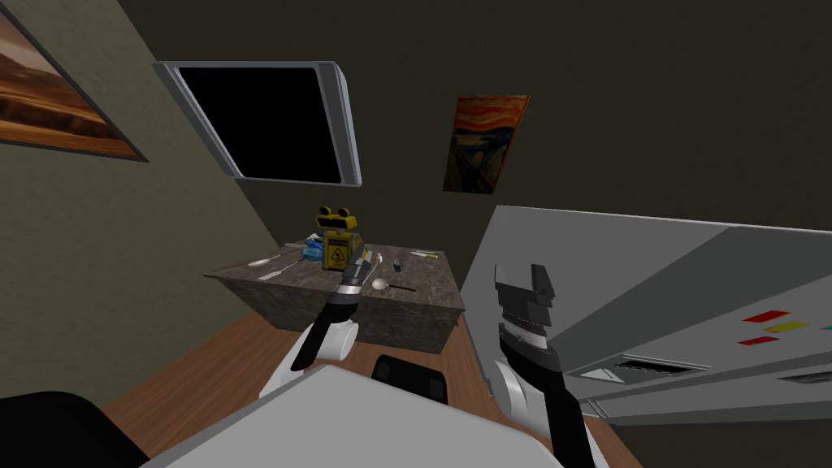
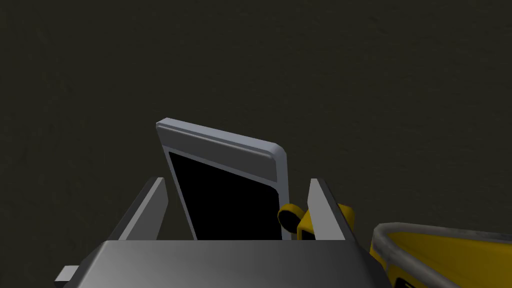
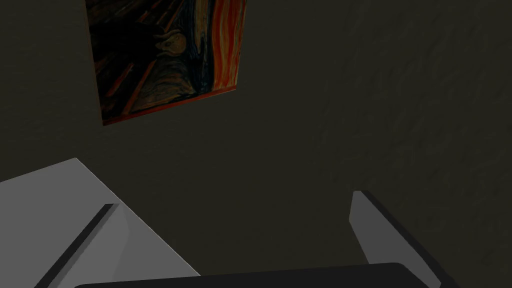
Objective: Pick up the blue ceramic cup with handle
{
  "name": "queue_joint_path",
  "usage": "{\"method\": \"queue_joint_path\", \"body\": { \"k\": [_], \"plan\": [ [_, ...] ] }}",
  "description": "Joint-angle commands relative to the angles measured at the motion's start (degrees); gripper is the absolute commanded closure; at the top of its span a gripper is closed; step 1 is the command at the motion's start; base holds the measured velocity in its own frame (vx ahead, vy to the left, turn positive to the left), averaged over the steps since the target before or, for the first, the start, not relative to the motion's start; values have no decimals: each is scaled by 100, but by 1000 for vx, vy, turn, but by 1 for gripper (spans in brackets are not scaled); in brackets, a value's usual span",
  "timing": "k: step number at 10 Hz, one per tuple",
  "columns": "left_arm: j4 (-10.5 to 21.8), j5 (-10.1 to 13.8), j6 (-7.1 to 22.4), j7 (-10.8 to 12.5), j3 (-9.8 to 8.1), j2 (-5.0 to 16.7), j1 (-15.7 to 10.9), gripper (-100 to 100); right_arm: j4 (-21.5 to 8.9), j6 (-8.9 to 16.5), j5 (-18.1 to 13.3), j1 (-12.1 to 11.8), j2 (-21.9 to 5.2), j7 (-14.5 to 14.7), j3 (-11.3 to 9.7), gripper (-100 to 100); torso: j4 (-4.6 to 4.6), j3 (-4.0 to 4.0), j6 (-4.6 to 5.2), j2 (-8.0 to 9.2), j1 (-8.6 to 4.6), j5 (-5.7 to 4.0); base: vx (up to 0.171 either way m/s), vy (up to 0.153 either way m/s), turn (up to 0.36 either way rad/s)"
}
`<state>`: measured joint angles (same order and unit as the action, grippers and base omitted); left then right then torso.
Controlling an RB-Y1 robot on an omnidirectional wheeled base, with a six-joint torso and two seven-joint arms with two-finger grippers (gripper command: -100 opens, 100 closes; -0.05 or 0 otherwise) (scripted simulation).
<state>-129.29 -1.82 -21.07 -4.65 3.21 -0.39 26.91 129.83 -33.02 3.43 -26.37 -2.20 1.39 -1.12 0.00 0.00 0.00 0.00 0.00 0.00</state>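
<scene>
Left gripper (image 1: pixel 365 259): fingers spread, above table (image 1: pixel 422 296), left of blue cup (image 1: pixel 397 265). Right gripper (image 1: pixel 522 277): spread, empty, near side.

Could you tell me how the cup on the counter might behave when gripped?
The cup looks small, so probably light. It stands upright on the counter, so a sideways push would likely slide or tip it.

Counter (image 1: pixel 431 280): I read it as mottled, stone-like, matt.
Floor (image 1: pixel 187 366): wood planks, smooth.
Fridge (image 1: pixel 650 268): smooth grey, soft sheen.
Left gripper (image 2: pixel 236 181): fingers smooth, matt grey.
</scene>
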Motion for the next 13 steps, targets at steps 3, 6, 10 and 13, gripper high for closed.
{"method": "queue_joint_path", "body": {
  "k": [3,6,10,13],
  "plan": [
    [50,58,282,186,56,482,-153,-100,0,0,0,0,0,0,0,0,-1,-1,0,-3,1,0,5,-1,37],
    [126,155,746,516,146,865,-421,-100,0,0,0,0,0,0,0,0,-1,-4,-1,-6,2,0,12,1,75],
    [190,239,1187,812,227,1084,-651,-100,0,0,0,0,0,0,0,0,-1,-4,0,-6,3,1,9,3,55],
    [262,335,1657,1153,317,1288,-916,-100,0,0,0,0,0,0,0,0,-1,-3,0,-4,2,1,7,4,69]
  ]
}}
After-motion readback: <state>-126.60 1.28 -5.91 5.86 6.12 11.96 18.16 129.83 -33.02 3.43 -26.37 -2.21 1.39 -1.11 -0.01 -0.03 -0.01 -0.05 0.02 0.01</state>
